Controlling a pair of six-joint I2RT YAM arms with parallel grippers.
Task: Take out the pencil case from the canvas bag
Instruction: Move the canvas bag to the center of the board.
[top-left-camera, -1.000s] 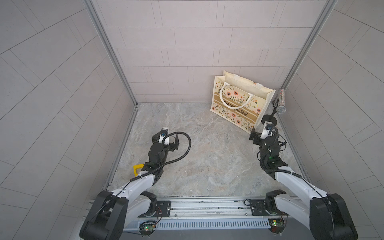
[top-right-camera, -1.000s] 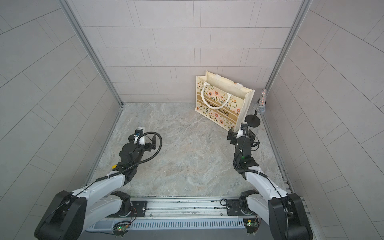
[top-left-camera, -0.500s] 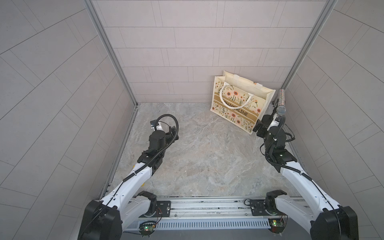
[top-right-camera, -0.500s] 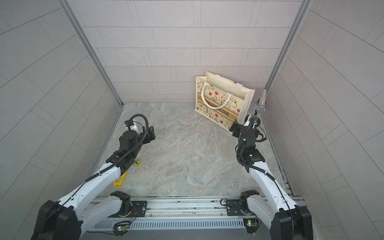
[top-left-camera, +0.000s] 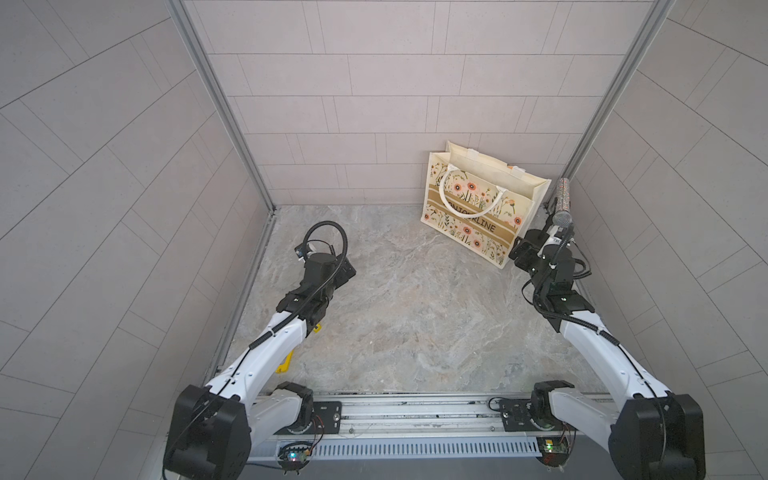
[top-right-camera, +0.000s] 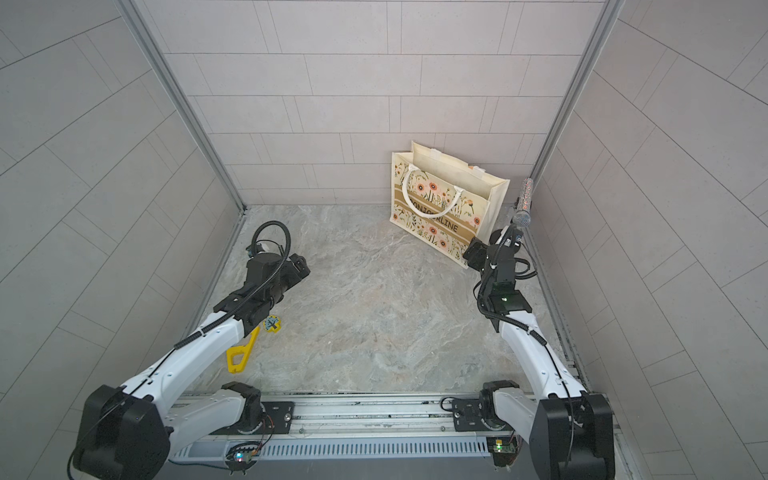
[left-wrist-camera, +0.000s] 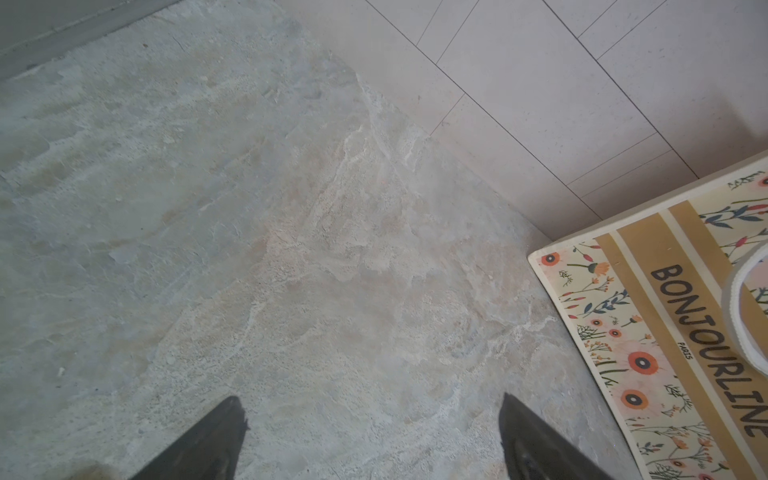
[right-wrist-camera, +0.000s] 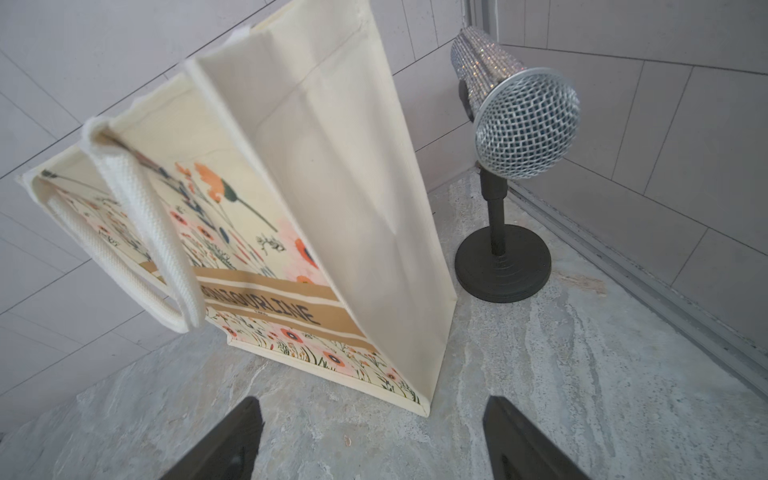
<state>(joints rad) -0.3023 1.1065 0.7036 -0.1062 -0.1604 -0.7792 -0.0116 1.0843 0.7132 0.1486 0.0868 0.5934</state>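
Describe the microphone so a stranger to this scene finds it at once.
Look to the far right corner of the tiled enclosure, where the canvas bag stands. Between its plain side and the right wall stands the microphone on a black stand. Only it has a silver mesh head and glittery handle.

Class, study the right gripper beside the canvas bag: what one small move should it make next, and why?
Probably lift the right gripper toward the open top of the canvas bag. It hangs low by the bag's bottom corner, jaws apart and empty; the bag stands upright, the pencil case not visible, and a microphone stands close beside.
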